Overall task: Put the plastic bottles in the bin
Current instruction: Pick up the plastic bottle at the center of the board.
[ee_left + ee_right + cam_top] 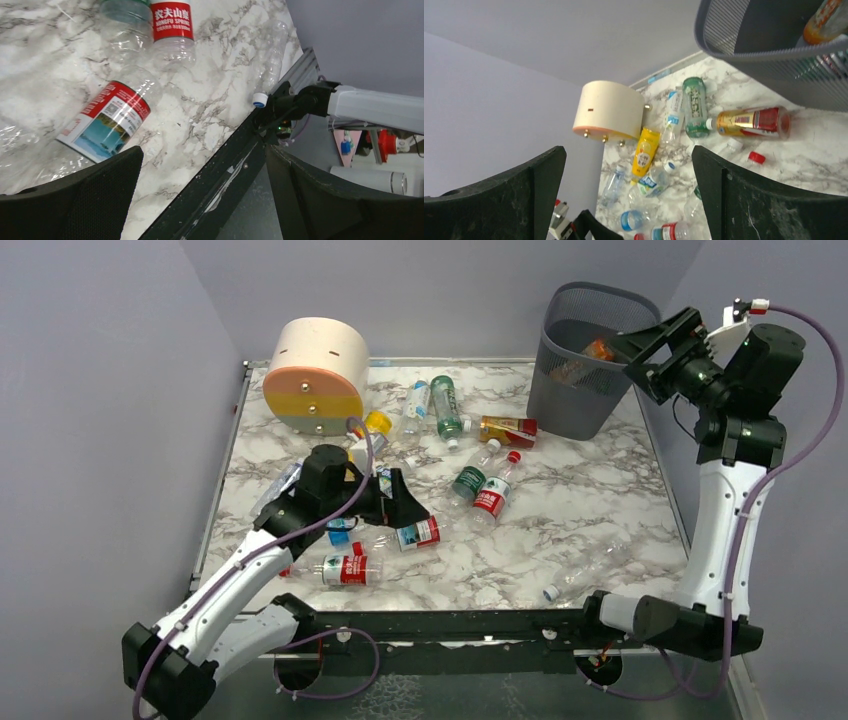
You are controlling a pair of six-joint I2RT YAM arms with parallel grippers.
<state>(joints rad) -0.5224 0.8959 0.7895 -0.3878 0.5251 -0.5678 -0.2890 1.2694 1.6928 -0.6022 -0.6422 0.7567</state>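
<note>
The bin (585, 380) stands at the back right, with an orange bottle (598, 349) lying inside it. My right gripper (633, 355) hovers at the bin's right rim, open and holding nothing. In the right wrist view the bin (769, 52) and the orange bottle (824, 20) sit at the top right. Several plastic bottles lie on the marble table. Among them are a green one (445, 405), an amber red-labelled one (508, 428) and a yellow one (375, 425). My left gripper (412, 502) is open and empty just above a red-labelled bottle (418, 533), which also shows in the left wrist view (112, 117).
A round beige-orange-yellow drawer unit (315, 375) stands at the back left. A clear bottle with a white cap (590, 565) lies near the front edge beside the black frame rail (450, 620). Grey walls close the table on three sides.
</note>
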